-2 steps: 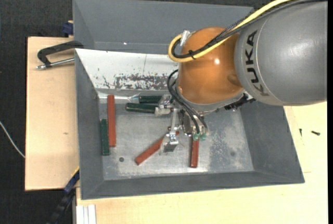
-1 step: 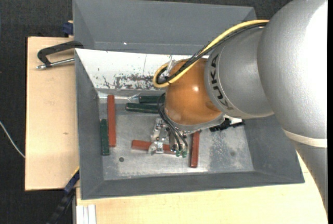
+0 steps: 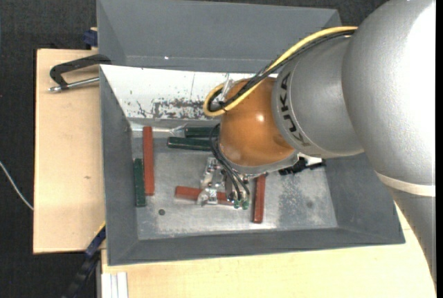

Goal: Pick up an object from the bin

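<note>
Closest to you is the grey arm (image 3: 377, 75), reaching in from the right, its orange wrist cover (image 3: 249, 127) hiding the middle of the bin (image 3: 214, 30). Left to right you can count three red sticks and three dark green ones: a green stick (image 3: 139, 182) just beside a long red stick (image 3: 148, 160) near the left wall, a pair of green sticks (image 3: 188, 144) at the back, a short red stick (image 3: 185, 193) mid-floor, and another red stick (image 3: 259, 198) on the right. Your gripper (image 3: 223, 194) sits low over the short red stick's right end, and you cannot tell whether it is spread or closed.
</note>
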Motion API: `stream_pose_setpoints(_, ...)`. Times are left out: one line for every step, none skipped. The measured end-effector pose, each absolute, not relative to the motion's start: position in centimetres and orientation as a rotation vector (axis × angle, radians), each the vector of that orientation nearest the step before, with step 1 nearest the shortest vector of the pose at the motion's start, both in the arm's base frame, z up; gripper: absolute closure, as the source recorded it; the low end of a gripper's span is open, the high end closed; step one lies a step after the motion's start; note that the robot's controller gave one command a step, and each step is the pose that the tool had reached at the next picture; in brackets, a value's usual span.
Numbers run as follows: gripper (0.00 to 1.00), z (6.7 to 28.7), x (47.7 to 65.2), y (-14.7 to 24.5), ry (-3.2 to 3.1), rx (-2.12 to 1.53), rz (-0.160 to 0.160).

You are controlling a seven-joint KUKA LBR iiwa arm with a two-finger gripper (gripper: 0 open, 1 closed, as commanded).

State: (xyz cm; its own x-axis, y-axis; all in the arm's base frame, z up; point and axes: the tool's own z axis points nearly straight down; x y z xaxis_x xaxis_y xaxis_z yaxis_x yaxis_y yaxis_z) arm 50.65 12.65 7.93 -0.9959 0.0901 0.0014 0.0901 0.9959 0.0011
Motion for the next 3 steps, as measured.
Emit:
stream_pose_setpoints(1.0,8.1,50.6,12.7,-3.136,-0.142,-0.002)
stream_pose_setpoints(1.0,12.1,51.9,12.9,-3.15,-0.079,-0.006)
stream_pose_setpoints(1.0,26.7,52.3,12.2,-3.146,0.188,-0.003)
